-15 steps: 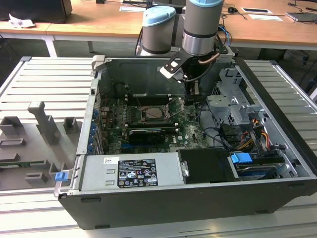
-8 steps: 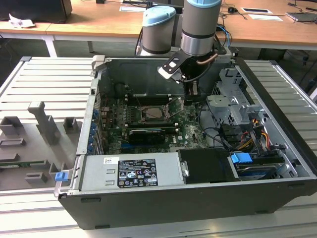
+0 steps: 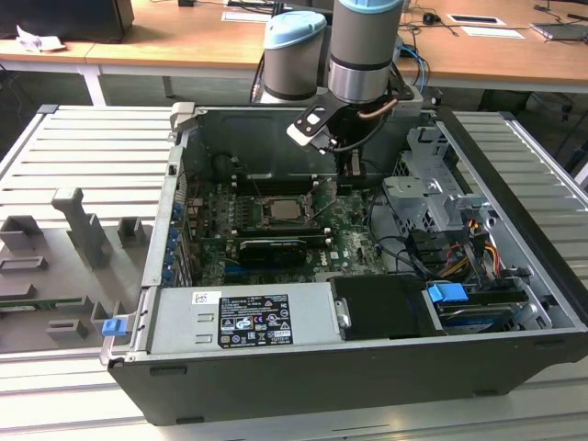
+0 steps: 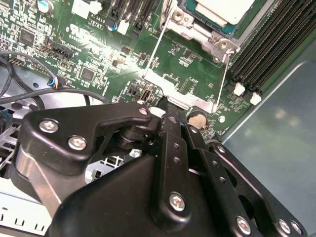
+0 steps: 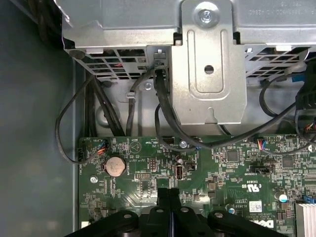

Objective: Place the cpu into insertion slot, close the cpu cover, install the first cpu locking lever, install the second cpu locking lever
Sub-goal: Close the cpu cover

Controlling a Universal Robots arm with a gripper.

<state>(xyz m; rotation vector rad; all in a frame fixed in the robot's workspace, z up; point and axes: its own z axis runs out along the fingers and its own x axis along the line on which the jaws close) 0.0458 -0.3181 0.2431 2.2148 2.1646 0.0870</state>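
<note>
Gripper fingers clenched together, tips just above green board beside coin cell. Farther off, cpu sits in insertion slot, cpu cover open beside it. Ext. view adds PSU w/ printed label.

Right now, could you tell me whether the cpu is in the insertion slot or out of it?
In: the cpu lies flat, pale top up, inside the insertion slot.
</note>
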